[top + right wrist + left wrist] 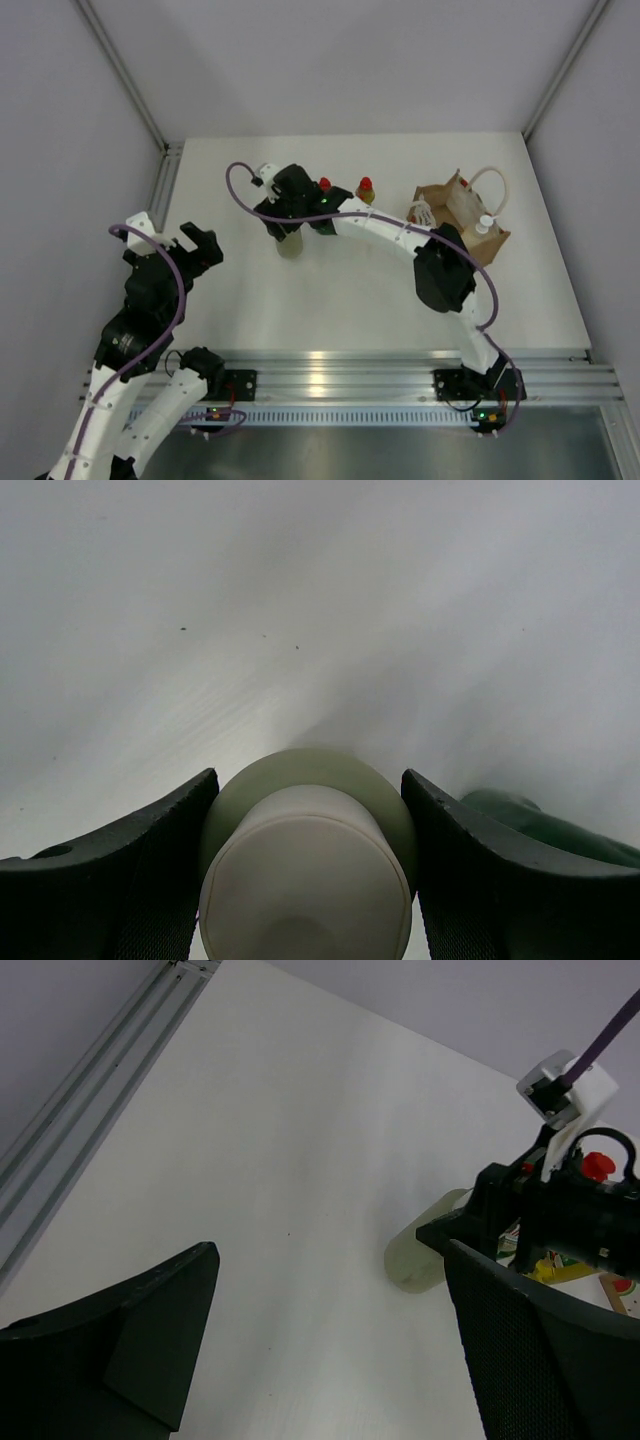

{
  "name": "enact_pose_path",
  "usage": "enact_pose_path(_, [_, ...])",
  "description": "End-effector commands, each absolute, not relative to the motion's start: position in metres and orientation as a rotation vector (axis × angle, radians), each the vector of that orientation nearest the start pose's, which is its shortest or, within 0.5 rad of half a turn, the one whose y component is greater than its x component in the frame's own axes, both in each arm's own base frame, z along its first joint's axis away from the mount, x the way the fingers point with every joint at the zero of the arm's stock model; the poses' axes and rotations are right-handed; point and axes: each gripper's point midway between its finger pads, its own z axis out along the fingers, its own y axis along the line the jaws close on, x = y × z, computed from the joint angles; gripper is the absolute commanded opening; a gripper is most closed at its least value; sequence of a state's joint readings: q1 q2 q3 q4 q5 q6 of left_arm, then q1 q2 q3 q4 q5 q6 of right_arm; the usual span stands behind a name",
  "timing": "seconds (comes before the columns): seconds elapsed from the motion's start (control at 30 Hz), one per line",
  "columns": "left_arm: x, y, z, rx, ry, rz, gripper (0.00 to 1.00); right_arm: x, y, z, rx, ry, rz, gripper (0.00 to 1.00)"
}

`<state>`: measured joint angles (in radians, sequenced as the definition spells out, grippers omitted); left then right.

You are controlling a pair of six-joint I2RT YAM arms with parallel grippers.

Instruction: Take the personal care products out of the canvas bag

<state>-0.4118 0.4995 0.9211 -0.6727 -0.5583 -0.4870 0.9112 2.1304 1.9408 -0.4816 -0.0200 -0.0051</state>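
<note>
My right gripper (289,232) reaches far across to the back left and is shut on the cream cylinder with a white lid (290,247), which stands upright on the table. The right wrist view shows the cylinder (305,880) from above, with both fingers against its sides. The green bottle with a red cap (324,186) and the slim yellow bottle with a red cap (366,188) stand just behind it. The tan canvas bag (438,198) stands at the back right with the white pump of the peach bottle (484,222) showing inside. My left gripper (197,246) is open and empty.
The bag's white rope handles (491,183) arch above it. A metal rail (400,365) runs along the near table edge, and grey walls enclose the table. In the left wrist view the cylinder (422,1257) and the right gripper's black body (560,1220) sit to the right.
</note>
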Motion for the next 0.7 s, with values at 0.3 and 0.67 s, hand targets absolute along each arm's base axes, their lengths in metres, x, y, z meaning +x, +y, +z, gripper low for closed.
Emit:
enact_pose_path(0.3, [0.223,-0.01,0.306,-0.476,1.696,-0.135,0.98,0.395,0.514,0.189,-0.96,1.749,0.506,0.12])
enact_pose_path(0.67, [0.229,-0.019,0.299,-0.434,1.742,-0.148,0.98,0.383,0.492,0.226,-0.948,1.708,0.504,0.9])
